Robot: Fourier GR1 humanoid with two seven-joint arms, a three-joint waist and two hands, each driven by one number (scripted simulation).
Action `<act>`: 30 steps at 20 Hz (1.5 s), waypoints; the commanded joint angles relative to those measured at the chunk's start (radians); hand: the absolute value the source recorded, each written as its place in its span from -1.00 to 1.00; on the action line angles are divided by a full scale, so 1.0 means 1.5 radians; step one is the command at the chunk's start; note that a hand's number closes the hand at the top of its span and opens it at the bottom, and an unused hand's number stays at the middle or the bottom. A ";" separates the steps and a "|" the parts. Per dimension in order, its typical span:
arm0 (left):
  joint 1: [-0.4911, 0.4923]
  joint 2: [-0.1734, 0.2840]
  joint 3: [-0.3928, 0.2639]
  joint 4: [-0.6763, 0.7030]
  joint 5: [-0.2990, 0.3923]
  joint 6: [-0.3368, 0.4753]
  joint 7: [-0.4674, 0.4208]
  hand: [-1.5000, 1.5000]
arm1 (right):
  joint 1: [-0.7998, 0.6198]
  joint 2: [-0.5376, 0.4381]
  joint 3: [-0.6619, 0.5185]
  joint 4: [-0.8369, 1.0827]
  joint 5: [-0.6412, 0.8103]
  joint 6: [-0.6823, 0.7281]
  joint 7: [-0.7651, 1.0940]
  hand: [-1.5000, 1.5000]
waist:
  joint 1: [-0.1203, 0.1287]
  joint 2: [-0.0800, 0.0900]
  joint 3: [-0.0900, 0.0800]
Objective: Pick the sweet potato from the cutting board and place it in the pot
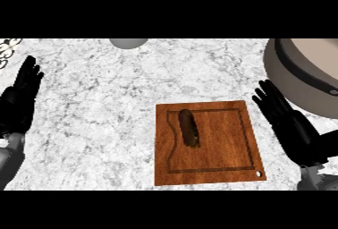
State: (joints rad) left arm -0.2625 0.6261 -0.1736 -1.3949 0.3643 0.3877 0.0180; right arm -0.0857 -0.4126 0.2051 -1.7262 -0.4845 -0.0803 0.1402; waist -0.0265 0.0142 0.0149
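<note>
Right hand [290, 123] nearest you, fingers straight, holding nothing, beside cutting board [211, 143]. Sweet potato [189, 128] lies on board. Pot [307, 76] close behind; your reach could knock its rim. Left hand [20, 96] rests open, far left.

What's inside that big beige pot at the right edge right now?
Only part of the round beige pot shows; its visible interior looks bare. The rest is cut off by the frame. The dark brown sweet potato lies on the wooden cutting board.
</note>
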 commanded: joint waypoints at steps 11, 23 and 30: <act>-0.069 -0.113 -0.044 -0.073 0.045 -0.049 -0.040 0.00 | -0.398 -0.230 0.148 0.082 0.237 0.346 0.002 -1.00 | 0.104 0.012 -0.012; -0.065 -0.122 -0.022 -0.076 0.038 -0.034 -0.030 0.00 | -0.630 -0.192 0.269 0.266 0.430 0.574 -0.205 -1.00 | 0.062 -0.004 -0.010; -0.047 -0.125 0.010 -0.044 0.039 -0.056 -0.051 0.00 | -0.697 -0.061 0.347 0.344 0.544 0.607 -0.191 -1.00 | 0.039 -0.005 -0.010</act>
State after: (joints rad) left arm -0.3417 0.4286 -0.1882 -1.4598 0.4141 0.3259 -0.0592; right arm -1.0855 -0.5879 0.6769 -1.3005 0.2419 0.8061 -0.1235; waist 0.0436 0.0077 -0.0013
